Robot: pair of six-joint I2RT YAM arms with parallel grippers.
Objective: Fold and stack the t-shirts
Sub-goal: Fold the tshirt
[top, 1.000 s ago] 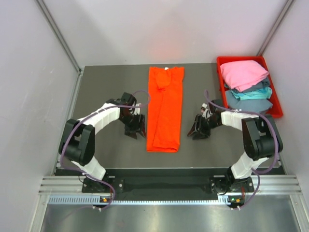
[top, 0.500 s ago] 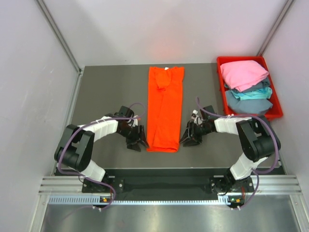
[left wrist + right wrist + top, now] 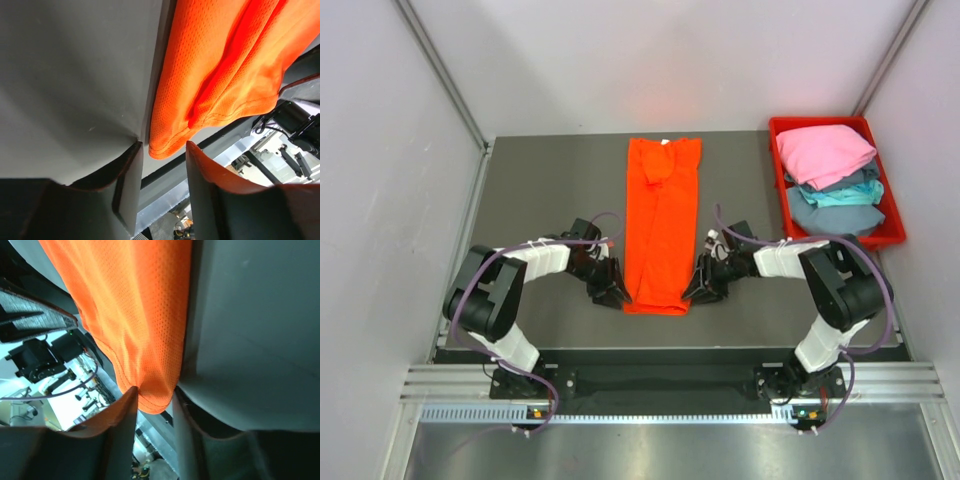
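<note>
a: orange shirt lies folded into a long strip up the middle of the counter, hem at the lower end.

b: left pincer spread around the lower-left corner, right pincer closing around the lower-right corner. both equally near.

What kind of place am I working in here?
Probably a lab test cell, not a home: a grey table boxed in by plain white panels, with an aluminium rail carrying the arm bases.
</note>
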